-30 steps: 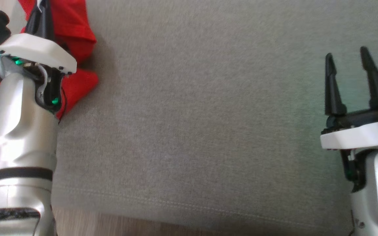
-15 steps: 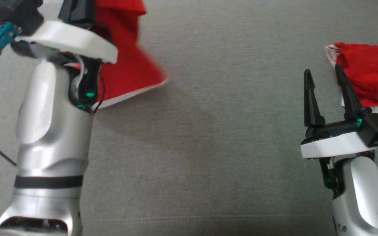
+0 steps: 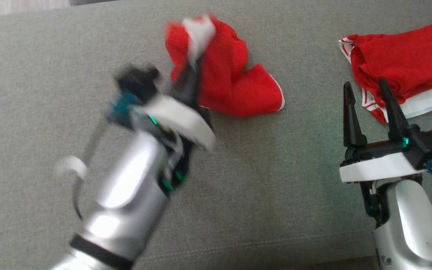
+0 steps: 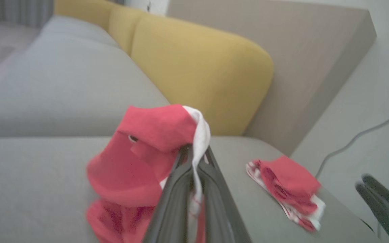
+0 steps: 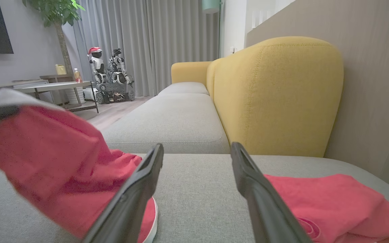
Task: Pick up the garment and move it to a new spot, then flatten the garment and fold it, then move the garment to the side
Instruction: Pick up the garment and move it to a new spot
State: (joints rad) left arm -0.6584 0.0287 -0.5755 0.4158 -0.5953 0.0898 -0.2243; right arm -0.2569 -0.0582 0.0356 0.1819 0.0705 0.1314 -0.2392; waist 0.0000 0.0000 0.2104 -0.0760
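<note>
The garment [image 3: 234, 84] is red with white trim, and it hangs crumpled from my left gripper [image 3: 194, 63], which is shut on its white edge. Its lower part touches the grey sofa seat [image 3: 51, 56]. The left wrist view has the same garment [image 4: 137, 165] draped over the shut left gripper [image 4: 193, 151]. Low at the right, my right gripper [image 3: 364, 84] stands open with nothing between its fingers. In the right wrist view the right gripper [image 5: 198, 148] points along the seat, and the held garment [image 5: 46, 162] is to its left.
A second red garment [image 3: 399, 60] with white stripes lies folded at the seat's far right, just beyond the right fingertips; it is the folded garment [image 4: 289, 179] on the seat. A yellow backrest [image 5: 275, 94] rises behind the seat. The seat's front seam [image 3: 238, 245] runs along the bottom.
The head camera has swung, bringing the second garment into view. My left gripper has carried the red garment right, toward the middle of the seat. The right gripper stays open.
</note>
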